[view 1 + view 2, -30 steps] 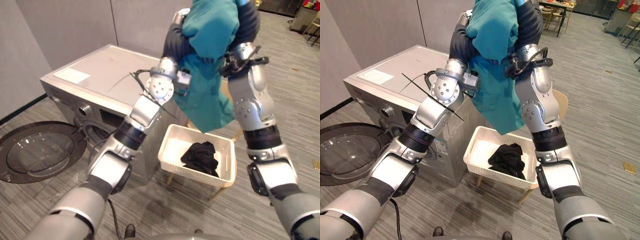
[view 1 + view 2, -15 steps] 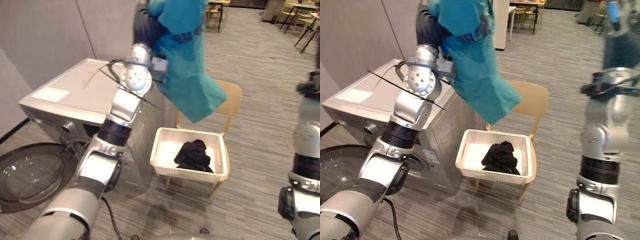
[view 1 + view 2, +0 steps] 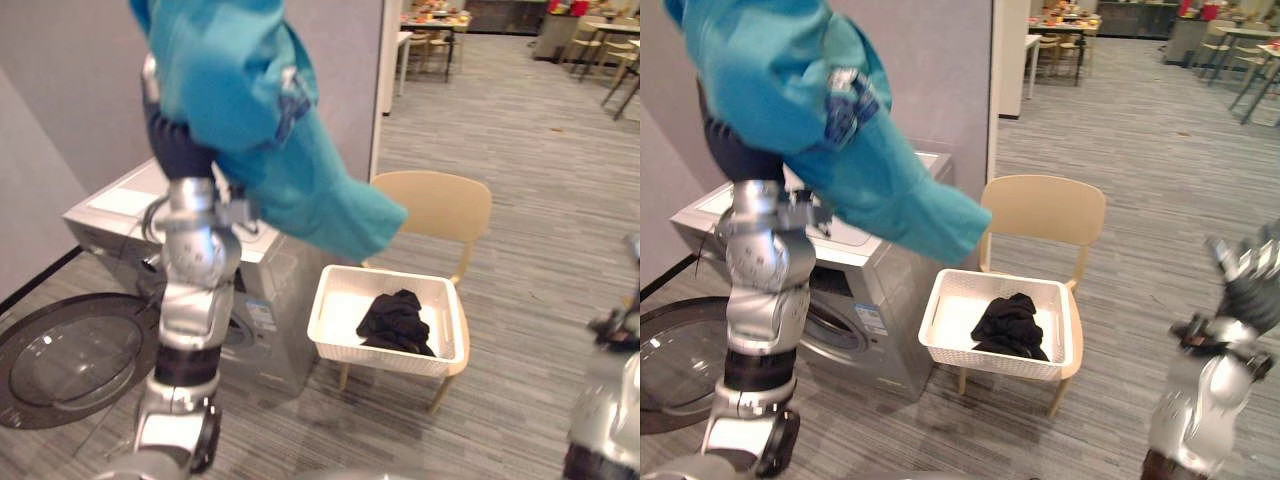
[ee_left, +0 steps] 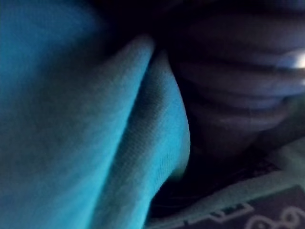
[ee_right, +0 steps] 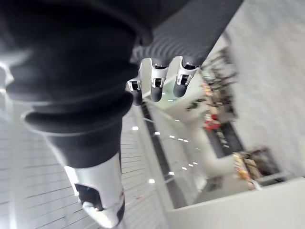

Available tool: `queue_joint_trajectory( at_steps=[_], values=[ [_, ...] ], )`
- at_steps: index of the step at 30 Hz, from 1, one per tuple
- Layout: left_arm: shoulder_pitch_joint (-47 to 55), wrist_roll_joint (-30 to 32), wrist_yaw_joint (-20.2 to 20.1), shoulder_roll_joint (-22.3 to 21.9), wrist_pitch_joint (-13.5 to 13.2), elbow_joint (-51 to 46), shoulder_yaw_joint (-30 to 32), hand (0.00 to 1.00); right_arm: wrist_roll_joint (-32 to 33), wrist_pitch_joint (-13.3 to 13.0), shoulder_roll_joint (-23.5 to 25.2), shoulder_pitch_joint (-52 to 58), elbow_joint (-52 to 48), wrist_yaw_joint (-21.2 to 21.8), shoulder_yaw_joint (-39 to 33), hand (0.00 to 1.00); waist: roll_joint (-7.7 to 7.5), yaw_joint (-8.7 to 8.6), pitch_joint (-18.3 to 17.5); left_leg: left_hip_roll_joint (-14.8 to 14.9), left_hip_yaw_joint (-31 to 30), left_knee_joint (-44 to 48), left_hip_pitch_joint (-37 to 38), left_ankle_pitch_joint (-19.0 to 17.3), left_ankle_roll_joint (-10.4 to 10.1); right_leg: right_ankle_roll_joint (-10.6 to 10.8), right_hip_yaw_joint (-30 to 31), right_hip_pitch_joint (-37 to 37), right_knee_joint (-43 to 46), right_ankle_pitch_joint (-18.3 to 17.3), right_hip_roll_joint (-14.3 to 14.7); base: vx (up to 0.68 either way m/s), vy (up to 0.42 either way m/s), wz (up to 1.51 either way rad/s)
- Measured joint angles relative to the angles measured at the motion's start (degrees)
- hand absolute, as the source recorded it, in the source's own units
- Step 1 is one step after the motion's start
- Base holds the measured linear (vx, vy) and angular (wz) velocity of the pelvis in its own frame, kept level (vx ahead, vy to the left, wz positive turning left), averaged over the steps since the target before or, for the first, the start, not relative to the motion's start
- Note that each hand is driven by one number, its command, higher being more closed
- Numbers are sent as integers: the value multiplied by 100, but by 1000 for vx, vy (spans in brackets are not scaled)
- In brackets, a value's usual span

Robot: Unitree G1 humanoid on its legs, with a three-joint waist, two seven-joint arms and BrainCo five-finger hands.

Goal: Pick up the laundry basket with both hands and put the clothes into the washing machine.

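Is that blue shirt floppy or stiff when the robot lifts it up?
Probably floppy: the shirt droops in soft folds, one end hanging loose. Likely light too, since that end flares out sideways.

Teal garment [image 3: 240, 90] drapes the raised left arm [image 3: 190, 270] above a washer [image 3: 285, 310], door [image 3: 70, 355] open. Beside it, a basket [image 3: 385, 362] on a chair [image 3: 440, 205] holds black cloth [image 3: 395, 322].
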Motion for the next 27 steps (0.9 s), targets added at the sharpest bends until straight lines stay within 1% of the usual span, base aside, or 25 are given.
queue_joint_trajectory(
  at_steps=[1, 2, 3, 4, 5, 7, 9, 11, 13, 14, 15, 16, 18, 19, 20, 21, 22, 23, 24, 26, 27],
  values=[
    [278, -1, -53, -83, 0, -122, 72, 100, 18, 40, 150, 165, -6, 49, 99, 0, 8, 6, -8, -13, -22, 0, -16, -1, 1, 5, -25, 2, 0, -7, -18, -20, 23, 23],
    [806, -2, -146, -263, -4, -317, 209, 100, 29, 120, 427, 435, -11, 166, 251, 0, 13, 70, -11, -36, -26, 0, -27, -5, 6, 10, -35, 0, -4, -10, -43, -5, 24, 11],
    [1193, -16, -237, -414, -8, -401, 295, 100, 47, 173, 602, 615, -12, 252, 334, 0, 12, 118, -10, -44, -36, 0, -35, -7, 8, 10, -46, 10, -9, -10, -51, 10, 21, 15],
    [1664, -28, -295, -599, -18, -409, 347, 100, 94, 236, 765, 829, -14, 341, 435, 0, 8, 135, -9, -50, -106, 1, -59, -6, 9, 20, -117, 83, -13, -17, -59, 23, 6, 22],
    [1911, -30, -346, -691, -9, -408, 358, 100, 94, 258, 830, 926, -14, 406, 467, 0, 5, 133, -9, -54, -163, 2, -67, -4, 9, 30, -154, 105, -11, -27, -60, 25, -3, 29],
    [2942, -76, -514, -1044, 50, -408, 335, 100, 267, 280, 959, 1221, -14, 546, 596, 0, -5, 137, -10, -52, -285, 5, -40, -3, 9, 44, -262, 202, 20, -91, -59, 27, -11, 27],
    [3506, -146, -644, -1217, 100, -406, 277, 100, 444, 285, 973, 1378, -13, 647, 601, 0, -16, 161, 6, -39, -370, 7, -8, -3, 7, 33, -342, 266, 126, -176, -53, 25, -23, 27],
    [4011, -202, -801, -1348, 104, -353, 145, 100, 494, 286, 1001, 1454, -13, 647, 604, 0, -22, 180, 81, -27, -570, 203, 0, -45, -19, 40, -494, 415, 283, -285, -46, 27, -42, 40],
    [4260, -370, -925, -1378, 160, -272, -82, 100, 541, 285, 1024, 1564, -13, 648, 669, 0, -30, 213, 137, -16, -761, 437, -43, -143, -44, 8, -659, 513, 438, -406, -34, -23, -37, 50],
    [4468, -483, -1040, -1384, 220, -268, -328, 100, 546, 272, 1035, 1669, -13, 646, 744, 0, -42, 245, 194, -12, -943, 605, -147, -188, -56, -15, -821, 599, 597, -532, -24, -70, -57, 77],
    [4634, -537, -1166, -1383, 270, -262, -599, 100, 545, 258, 1039, 1796, -13, 640, 889, 0, 15, 264, 248, -9, -1127, 759, -248, -224, -77, -39, -1017, 613, 757, -684, -22, -63, -61, 82],
    [4685, -595, -1249, -1386, 297, -262, -705, 100, 543, 258, 1045, 1836, -14, 635, 1001, 0, -8, 277, 271, -11, -1232, 824, -281, -235, -80, -70, -1133, 637, 853, -746, -22, -107, -76, 90],
    [4790, -779, -1404, -1388, 364, -262, -1066, 100, 544, 256, 1100, 1940, -14, 622, 1483, 0, 39, 323, 462, -12, -1535, 1065, -451, -335, -43, -67, -1449, 699, 1140, -996, -14, -118, -49, 73],
    [4791, -795, -1417, -1396, 381, -262, -1124, 100, 542, 260, 1102, 1952, -14, 620, 1616, 0, 76, 345, 492, -9, -1570, 1162, -518, -378, -66, -72, -1489, 695, 1200, -1020, -6, -120, -23, 49],
    [4776, -799, -1423, -1422, 388, -262, -1208, 100, 538, 259, 1112, 1951, -14, 607, 1894, 0, 141, 364, 555, 44, -1523, 1389, -671, -464, -13, -94, -1561, 687, 1280, -1043, -4, -114, 19, 28],
    [4729, -885, -1391, -1426, 391, -262, -1281, 100, 538, 263, 1115, 1956, -13, 582, 2099, 0, 173, 422, 598, 188, -1343, 1720, -826, -513, 13, -108, -1548, 660, 1350, -1055, -34, -98, 23, 17],
    [4709, -911, -1370, -1426, 389, -263, -1310, 100, 540, 267, 1132, 1948, -13, 568, 2166, 0, 178, 458, 607, 232, -1273, 1921, -928, -569, 43, -110, -1533, 621, 1420, -1078, -36, -84, 38, -4],
    [4706, -912, -1328, -1485, 388, -264, -1336, 100, 542, 270, 1122, 1884, -12, 529, 2254, 0, 168, 459, 619, 260, -1235, 2257, -1099, -724, -43, -90, -1479, 541, 1587, -1141, -39, -86, 60, -26],
    [4705, -912, -1245, -1495, 388, -264, -1346, 100, 547, 273, 1102, 1820, -11, 497, 2348, 0, 86, 463, 672, 255, -1103, 2406, -1131, -852, -61, -64, -1354, 492, 1668, -1166, -76, -86, 71, -35],
    [4646, -914, -1158, -1415, 395, -261, -1331, 100, 558, 269, 1081, 1743, -13, 475, 2442, 0, -27, 439, 726, 258, -920, 2369, -1131, -876, -90, -58, -1297, 469, 1570, -1169, -105, -43, 57, -29],
    [4486, -914, -1084, -1333, 398, -261, -1351, 100, 597, 264, 1075, 1678, -13, 434, 2486, 0, -132, 450, 780, 285, -760, 2378, -1172, -871, -96, -55, -1276, 465, 1414, -1166, -127, -30, 73, -22]
  ],
)
